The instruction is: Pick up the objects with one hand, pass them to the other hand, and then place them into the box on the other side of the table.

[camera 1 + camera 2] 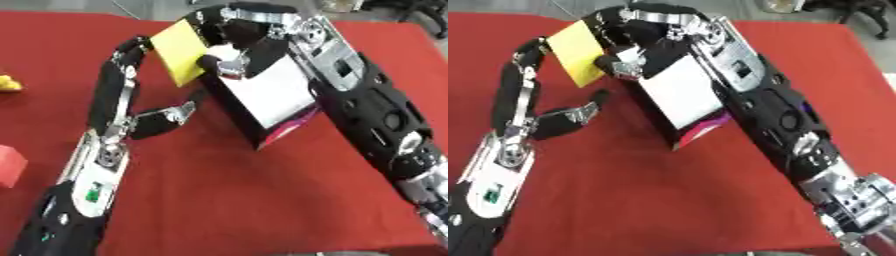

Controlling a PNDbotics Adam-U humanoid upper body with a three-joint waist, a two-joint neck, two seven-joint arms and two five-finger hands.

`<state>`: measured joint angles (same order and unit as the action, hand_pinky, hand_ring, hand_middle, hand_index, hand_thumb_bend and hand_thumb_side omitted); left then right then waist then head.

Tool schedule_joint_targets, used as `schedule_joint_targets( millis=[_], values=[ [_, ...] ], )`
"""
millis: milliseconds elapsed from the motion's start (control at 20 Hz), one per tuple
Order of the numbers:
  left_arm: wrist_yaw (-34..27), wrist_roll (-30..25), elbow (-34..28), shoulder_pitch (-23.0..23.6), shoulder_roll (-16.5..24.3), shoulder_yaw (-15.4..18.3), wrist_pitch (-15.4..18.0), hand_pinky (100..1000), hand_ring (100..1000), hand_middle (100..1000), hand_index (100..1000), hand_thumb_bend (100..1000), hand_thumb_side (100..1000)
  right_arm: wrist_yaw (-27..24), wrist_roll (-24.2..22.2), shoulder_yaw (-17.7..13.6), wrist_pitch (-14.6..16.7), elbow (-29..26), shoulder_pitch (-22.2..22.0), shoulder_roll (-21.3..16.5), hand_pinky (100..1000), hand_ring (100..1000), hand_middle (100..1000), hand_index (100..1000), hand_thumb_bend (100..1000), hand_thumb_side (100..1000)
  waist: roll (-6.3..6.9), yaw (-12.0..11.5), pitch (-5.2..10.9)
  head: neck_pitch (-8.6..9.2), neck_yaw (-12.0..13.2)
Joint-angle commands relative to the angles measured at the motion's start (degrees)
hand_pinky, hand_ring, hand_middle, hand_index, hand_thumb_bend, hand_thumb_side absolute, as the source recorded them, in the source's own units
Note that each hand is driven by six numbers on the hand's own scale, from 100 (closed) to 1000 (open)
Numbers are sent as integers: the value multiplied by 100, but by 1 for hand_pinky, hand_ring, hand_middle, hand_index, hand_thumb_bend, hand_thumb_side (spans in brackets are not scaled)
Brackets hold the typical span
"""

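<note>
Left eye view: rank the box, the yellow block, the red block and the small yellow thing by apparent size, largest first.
1. Box
2. Yellow block
3. Red block, cut off by the edge, so unsure
4. Small yellow thing, also cut off

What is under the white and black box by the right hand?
Under the box only the red tablecloth shows, beside its pink bottom edge. The right hand grips a yellow block. Directly beneath is hidden.
</note>
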<state>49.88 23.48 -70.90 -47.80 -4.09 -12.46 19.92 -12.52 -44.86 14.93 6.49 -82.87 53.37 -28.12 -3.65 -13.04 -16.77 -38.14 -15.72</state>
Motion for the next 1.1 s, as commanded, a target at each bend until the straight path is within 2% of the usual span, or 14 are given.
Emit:
schedule_joint_targets(
  millis=[50,650,1100],
  values=[
    [-45,43,-58,-71,37,70,-101,825,736,627,820,500,504,-55,6,-74,-16,-118,71,-179,929,800,791,612,100,212,18,14,132,4,14],
    [-67,70,-3,-7,154,158,-264,824,736,625,818,499,522,-155,54,-141,-65,-157,13,-262,928,799,786,612,100,218,46,70,171,-37,-13],
    [-33,66,-243,222,598,54,-124,812,737,632,814,527,496,-342,347,-399,-167,-91,-174,-607,930,796,782,615,100,230,159,164,289,-141,-150]
  ],
)
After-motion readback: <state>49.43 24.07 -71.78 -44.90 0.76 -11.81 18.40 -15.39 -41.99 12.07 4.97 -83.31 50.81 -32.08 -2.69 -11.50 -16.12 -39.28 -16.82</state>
